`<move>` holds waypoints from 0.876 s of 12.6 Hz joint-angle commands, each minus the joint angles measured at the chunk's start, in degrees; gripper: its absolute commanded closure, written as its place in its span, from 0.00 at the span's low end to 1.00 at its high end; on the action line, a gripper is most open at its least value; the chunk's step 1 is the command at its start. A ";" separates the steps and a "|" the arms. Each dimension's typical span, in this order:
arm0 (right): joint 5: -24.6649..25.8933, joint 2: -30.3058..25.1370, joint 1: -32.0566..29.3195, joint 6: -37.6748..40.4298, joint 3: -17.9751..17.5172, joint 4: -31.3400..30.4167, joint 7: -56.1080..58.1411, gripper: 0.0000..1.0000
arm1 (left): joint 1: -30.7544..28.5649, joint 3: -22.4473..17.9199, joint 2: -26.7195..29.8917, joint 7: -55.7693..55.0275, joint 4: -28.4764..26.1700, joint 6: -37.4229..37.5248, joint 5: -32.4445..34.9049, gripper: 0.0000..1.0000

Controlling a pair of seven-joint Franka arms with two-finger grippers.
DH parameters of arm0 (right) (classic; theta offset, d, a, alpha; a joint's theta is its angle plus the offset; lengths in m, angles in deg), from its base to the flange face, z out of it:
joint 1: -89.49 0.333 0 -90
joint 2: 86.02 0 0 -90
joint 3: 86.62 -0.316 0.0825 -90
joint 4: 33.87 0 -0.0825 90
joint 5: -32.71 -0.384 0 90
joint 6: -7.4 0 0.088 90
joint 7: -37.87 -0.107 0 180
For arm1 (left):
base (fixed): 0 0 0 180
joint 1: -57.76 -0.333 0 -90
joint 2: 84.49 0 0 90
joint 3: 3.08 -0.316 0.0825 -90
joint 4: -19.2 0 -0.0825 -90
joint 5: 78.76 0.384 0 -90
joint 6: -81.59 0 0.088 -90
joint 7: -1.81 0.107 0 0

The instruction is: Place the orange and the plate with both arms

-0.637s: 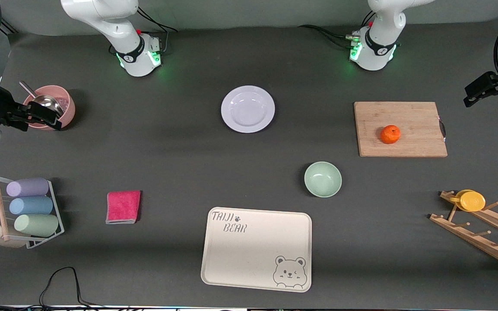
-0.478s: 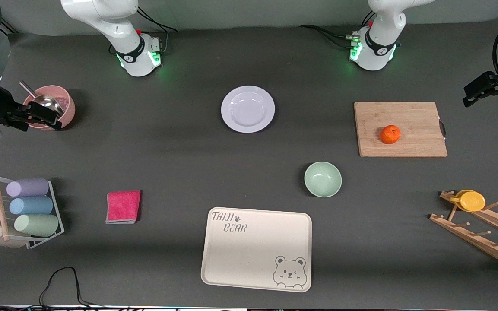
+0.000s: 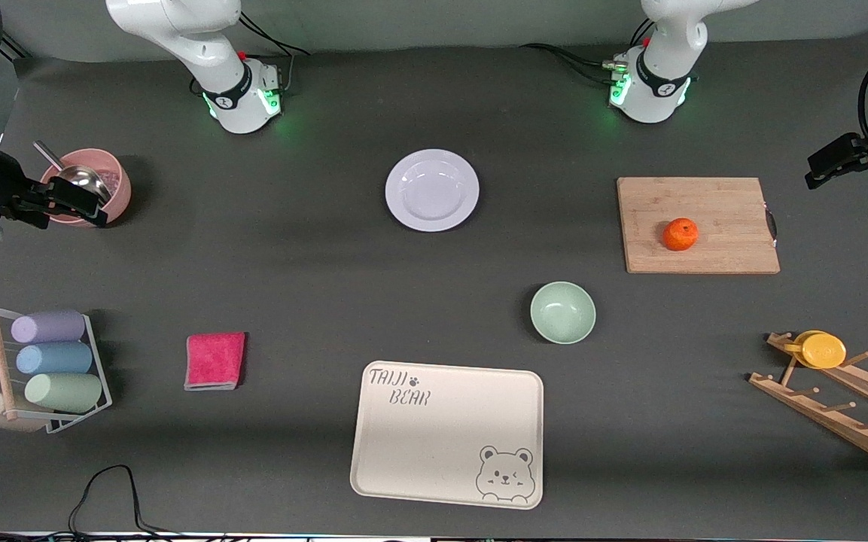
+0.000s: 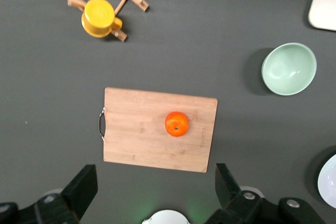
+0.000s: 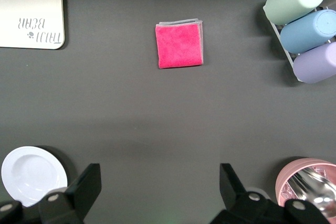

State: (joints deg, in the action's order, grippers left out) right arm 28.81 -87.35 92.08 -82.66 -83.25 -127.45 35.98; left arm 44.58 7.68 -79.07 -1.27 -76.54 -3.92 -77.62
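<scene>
Both tools, left tool (image 4: 152, 195) and right tool (image 5: 157, 192), hung spread and empty at opposite bench edges; approach not begun. Next: left descends over orange (image 3: 680, 234), right stays put.

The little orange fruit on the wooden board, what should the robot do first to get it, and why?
Probably lower the left gripper toward the small round orange. It sits untouched on the wooden cutting board, and that gripper hangs open high over the board's end of the table. The right gripper waits, open.
</scene>
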 commanded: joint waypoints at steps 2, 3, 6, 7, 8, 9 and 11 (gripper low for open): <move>-0.14 -0.96 0.22 -0.83 0.32 -0.90 1.02 0.00 | -0.18 0.23 4.24 0.45 -12.68 -8.58 0.19 0.00; -0.14 -0.95 0.22 -1.26 0.41 -0.90 1.02 0.00 | 0.00 0.23 4.33 -0.34 -15.94 -11.92 -0.34 0.00; -0.14 -0.78 0.31 -1.53 0.32 -1.25 0.93 0.00 | 0.35 0.58 4.51 -0.43 -26.14 -22.82 -4.12 0.00; -0.14 -0.95 0.31 -2.40 0.32 -2.65 0.76 0.00 | 1.05 1.11 4.42 -0.60 -28.95 -25.81 -4.21 0.00; -0.14 -1.13 0.31 -4.50 0.23 -4.66 0.49 0.00 | 1.14 1.11 4.51 -0.69 -31.76 -28.89 -4.21 0.00; -0.23 -1.13 0.40 -7.48 0.14 -6.77 0.14 0.00 | 1.23 1.11 4.42 -0.69 -34.66 -31.27 -4.21 0.00; -4.60 -0.17 0.40 -11.71 0.05 -9.59 0.14 0.00 | 1.23 1.11 4.34 -0.61 -42.03 -39.59 -4.21 0.00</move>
State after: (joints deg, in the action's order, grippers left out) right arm 27.54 -87.22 92.12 -90.46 -83.29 -133.37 35.98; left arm 45.29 9.12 -77.63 -1.47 -110.30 -36.50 -81.05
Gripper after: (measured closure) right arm 0.000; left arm 0.000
